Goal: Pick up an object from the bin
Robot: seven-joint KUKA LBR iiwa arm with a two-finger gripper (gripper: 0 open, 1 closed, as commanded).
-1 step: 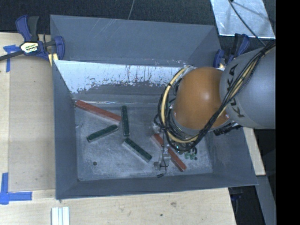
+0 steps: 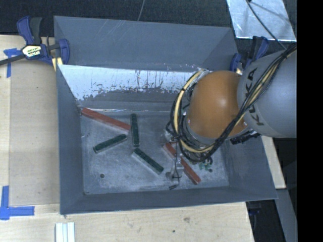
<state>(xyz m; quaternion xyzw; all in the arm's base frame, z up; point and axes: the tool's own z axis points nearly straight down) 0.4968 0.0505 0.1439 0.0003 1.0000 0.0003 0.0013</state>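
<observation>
The arm [image 2: 275, 100] reaches in from the bin's right side, its orange cover [image 2: 214, 105] wrapped in looping cables [image 2: 177, 116] and hanging over the right half of the floor. The end effector [image 2: 174, 179] is low, close to the front wall of the bin [image 2: 70, 150] and right of its middle. How far open it is I cannot tell, and nothing can be made out in its grip. Just beside it on its right lies a short reddish strip [image 2: 191, 174], slanting toward the front right corner, its upper end tucked under the wrist. Whether the two touch I cannot say. On the other side of the end effector, a slanted dark green bar [image 2: 148, 161] points its lower end at the tool, near but apart. Farther left, a tilted green bar [image 2: 110, 143] lies well apart from it, an upright green bar [image 2: 135, 130] stands lengthwise toward the back wall, and a long reddish strip [image 2: 106, 119] runs along the back left of the floor. A small green bit [image 2: 207, 168] sits under the wrist.
</observation>
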